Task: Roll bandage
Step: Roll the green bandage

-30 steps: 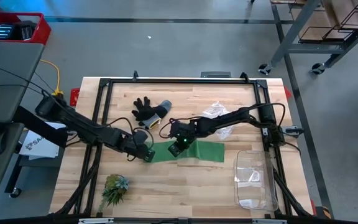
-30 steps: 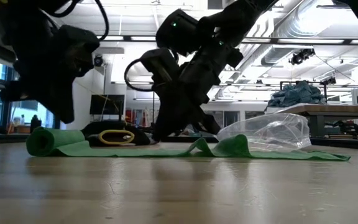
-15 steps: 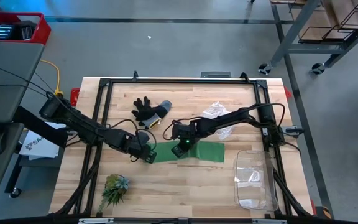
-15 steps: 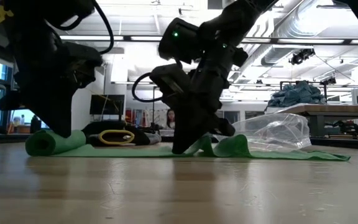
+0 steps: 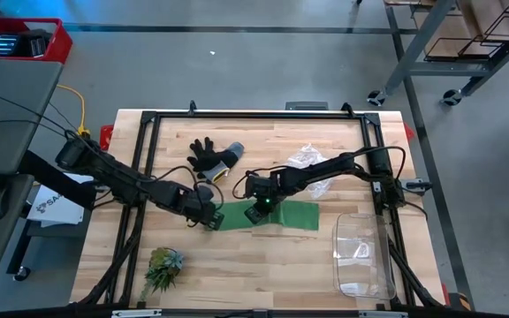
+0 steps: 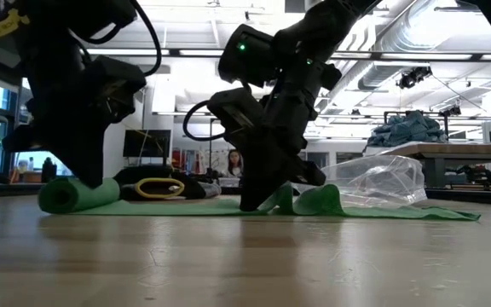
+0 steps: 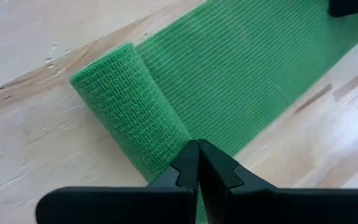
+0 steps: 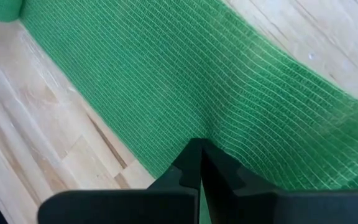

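Note:
The green bandage (image 5: pixel 277 215) lies as a flat strip on the wooden table, its left end rolled into a short cylinder (image 7: pixel 129 106), which also shows in the low view (image 6: pixel 66 194). My left gripper (image 5: pixel 208 216) is shut with its tips down at the roll (image 7: pixel 197 144). My right gripper (image 5: pixel 259 210) is shut with its tips down on the flat strip (image 8: pixel 197 143), a little to the right of the roll. In the low view the strip rises in a wrinkle (image 6: pixel 314 198) just beyond the right gripper. My left gripper touches the roll with its shut fingertips (image 7: pixel 188 163) on the roll's top side near one end (image 7: pixel 169 134). The fingers slant down from above. The roll rests on the table, still joined to the flat strip. My right gripper presses its shut fingertips (image 8: pixel 191 158) down on the flat strip close to one long edge (image 8: pixel 166 140). The fingers point down from above. The strip lies on the table under them and is puckered beside them.
A black-and-grey glove (image 5: pixel 212 157) and a crumpled clear plastic bag (image 5: pixel 307 159) lie toward the far side. A clear plastic container (image 5: pixel 360 256) stands at the near right. A spiky green plant tuft (image 5: pixel 162 265) lies at the near left.
My left gripper has come down from above the roll onto it. My right gripper has gone a little to the right and down onto the strip. The roll and strip have stayed about where they were.

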### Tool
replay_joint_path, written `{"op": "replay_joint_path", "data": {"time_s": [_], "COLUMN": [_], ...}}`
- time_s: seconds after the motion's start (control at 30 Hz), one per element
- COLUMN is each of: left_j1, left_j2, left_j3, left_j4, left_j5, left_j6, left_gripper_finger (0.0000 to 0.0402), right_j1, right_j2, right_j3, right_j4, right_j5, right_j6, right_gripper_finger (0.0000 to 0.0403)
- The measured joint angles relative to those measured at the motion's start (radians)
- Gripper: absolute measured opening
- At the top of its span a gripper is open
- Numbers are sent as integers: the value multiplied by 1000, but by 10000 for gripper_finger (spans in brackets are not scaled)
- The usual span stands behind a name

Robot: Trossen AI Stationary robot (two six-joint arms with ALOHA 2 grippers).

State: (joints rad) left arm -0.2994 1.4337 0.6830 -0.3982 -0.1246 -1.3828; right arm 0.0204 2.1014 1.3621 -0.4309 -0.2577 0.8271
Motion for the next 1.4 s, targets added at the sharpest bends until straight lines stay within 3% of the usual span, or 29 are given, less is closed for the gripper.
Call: {"op": "replay_joint_path", "data": {"time_s": [0.37, 0.7, 0.87, 1.1, 1.4], "left_j1": [20, -2, -26, -18, 12], "left_j2": [-54, -195, -142, -12, 10], "left_j3": [-1, 0, 0, 0, 0], "left_j4": [-19, -361, -331, -192, -149], "left_j5": [10, 0, 26, 61, 55], "left_j6": [42, -83, -184, -186, -187], "left_gripper_finger": [0, 0, 0, 0, 0], "right_j1": [0, -1, -1, -3, -3], "right_j2": [2, 2, 2, 3, 3], "right_j3": [-2, -2, -2, -2, -2], "right_j4": [26, 27, 28, 29, 29], "right_j5": [-1, -3, -3, -3, -3], "right_j6": [-1, -2, -8, -5, 2], "right_gripper_finger": [0, 0, 0, 0, 0]}}
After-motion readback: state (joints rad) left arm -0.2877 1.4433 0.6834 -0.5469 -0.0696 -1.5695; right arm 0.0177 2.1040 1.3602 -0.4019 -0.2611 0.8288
